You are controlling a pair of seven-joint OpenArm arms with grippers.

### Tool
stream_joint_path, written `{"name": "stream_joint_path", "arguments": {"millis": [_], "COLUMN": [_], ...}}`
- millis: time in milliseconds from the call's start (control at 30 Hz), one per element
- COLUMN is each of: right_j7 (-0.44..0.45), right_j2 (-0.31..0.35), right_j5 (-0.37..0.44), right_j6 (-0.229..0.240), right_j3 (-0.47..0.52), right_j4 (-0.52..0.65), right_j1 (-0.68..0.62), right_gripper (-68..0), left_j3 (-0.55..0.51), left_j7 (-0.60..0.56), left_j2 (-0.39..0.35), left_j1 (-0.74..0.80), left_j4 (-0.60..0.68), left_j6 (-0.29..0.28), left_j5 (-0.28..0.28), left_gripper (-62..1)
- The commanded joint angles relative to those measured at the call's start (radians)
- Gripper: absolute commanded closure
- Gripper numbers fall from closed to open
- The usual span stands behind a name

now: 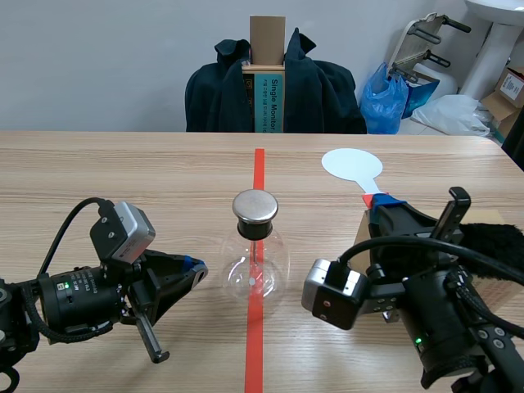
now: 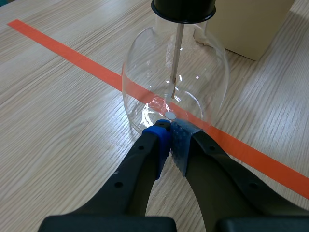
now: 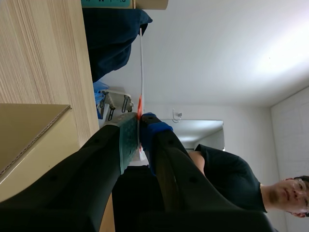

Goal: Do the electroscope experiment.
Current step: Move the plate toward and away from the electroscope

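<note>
Electroscope flask [image 1: 259,266] stood mid-table, far from every edge; left gripper [image 2: 170,131] closed empty at its base, right gripper [image 1: 383,205] pinched the white paddle [image 1: 351,164] by its handle; a forward nudge from the left could have toppled the glass.

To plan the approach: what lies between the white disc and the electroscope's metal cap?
Nothing: only bare table between white disc and metal cap, in the scene view.
</note>
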Motion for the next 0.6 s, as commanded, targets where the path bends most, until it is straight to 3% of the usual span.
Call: {"name": "stream_joint_path", "arguments": {"millis": [0, 567], "right_j7": [0.022, 0.39], "right_j2": [0.005, 0.005], "right_j5": [0.003, 0.003], "right_j6": [-0.014, -0.015], "right_j3": [0.006, 0.006], "right_j4": [0.012, 0.012], "right_j1": [0.007, 0.007], "right_gripper": [-0.7, -0.7], "left_j3": [0.001, 0.001], "left_j7": [-0.013, -0.013], "left_j2": [0.005, 0.005], "left_j1": [0.003, 0.003], "left_j4": [0.015, 0.015], "left_j6": [0.0, 0.0], "left_j5": [-0.013, -0.013], "left_gripper": [-1.7, -1.7]}}
